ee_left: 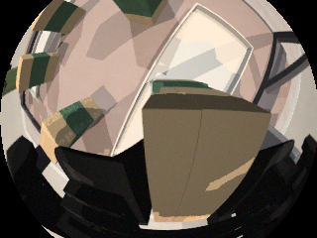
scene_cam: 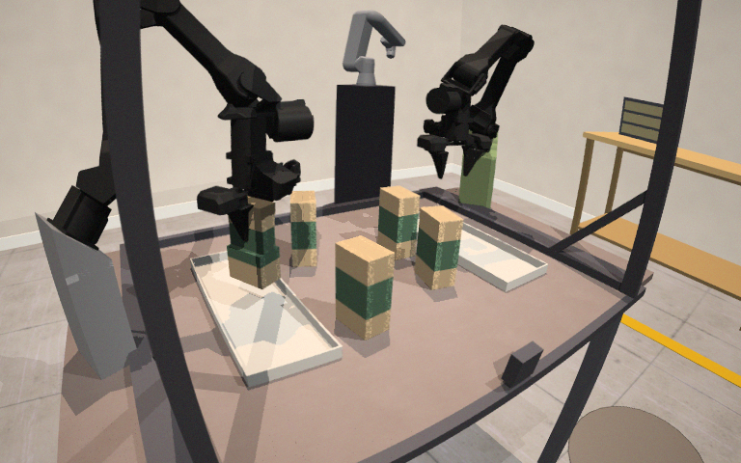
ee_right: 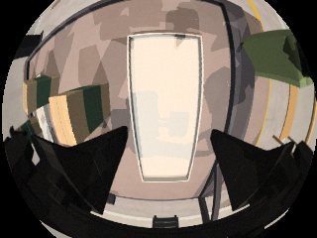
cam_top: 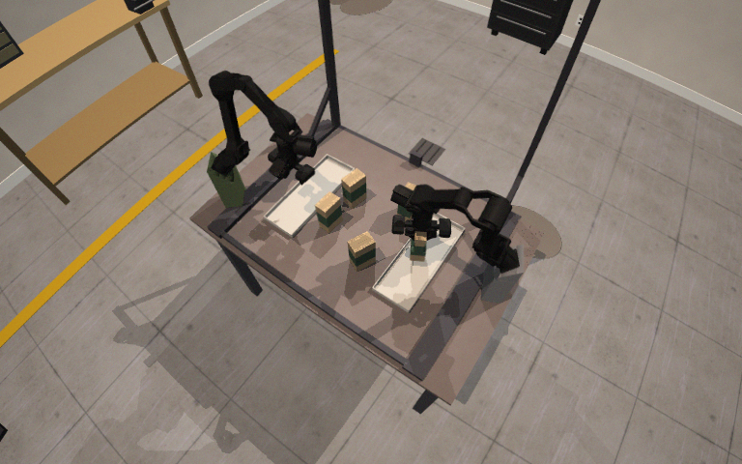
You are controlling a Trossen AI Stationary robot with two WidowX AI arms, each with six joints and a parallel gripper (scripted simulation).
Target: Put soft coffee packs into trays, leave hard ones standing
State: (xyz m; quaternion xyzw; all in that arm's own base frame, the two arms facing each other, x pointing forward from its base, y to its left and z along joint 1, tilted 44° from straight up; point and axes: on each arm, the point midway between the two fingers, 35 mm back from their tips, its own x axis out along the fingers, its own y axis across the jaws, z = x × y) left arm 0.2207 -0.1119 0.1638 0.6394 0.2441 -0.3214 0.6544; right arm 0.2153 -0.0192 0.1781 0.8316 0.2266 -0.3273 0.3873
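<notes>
My left gripper [cam_top: 419,234] [scene_cam: 252,215] is shut on a tan coffee pack with a green band [cam_top: 419,245] [scene_cam: 254,248]. It holds the pack upright over one end of the left tray [cam_top: 418,268] [scene_cam: 261,316]; I cannot tell if the pack touches the floor. The held pack [ee_left: 198,159] fills the left wrist view above the tray [ee_left: 205,59]. Two packs [scene_cam: 303,226] [scene_cam: 364,286] stand on the bench beside that tray. My right gripper [cam_top: 293,172] [scene_cam: 453,158] is open and empty above the right tray [cam_top: 306,193] [ee_right: 165,106]. Two packs [cam_top: 354,186] [cam_top: 328,209] stand beside it.
Dark frame posts [cam_top: 329,65] [scene_cam: 130,229] rise from the bench edges. A small dark block [scene_cam: 521,363] sits near one bench edge. The right arm's green base [cam_top: 225,183] and the left arm's grey base plate [scene_cam: 81,289] stand at the bench ends.
</notes>
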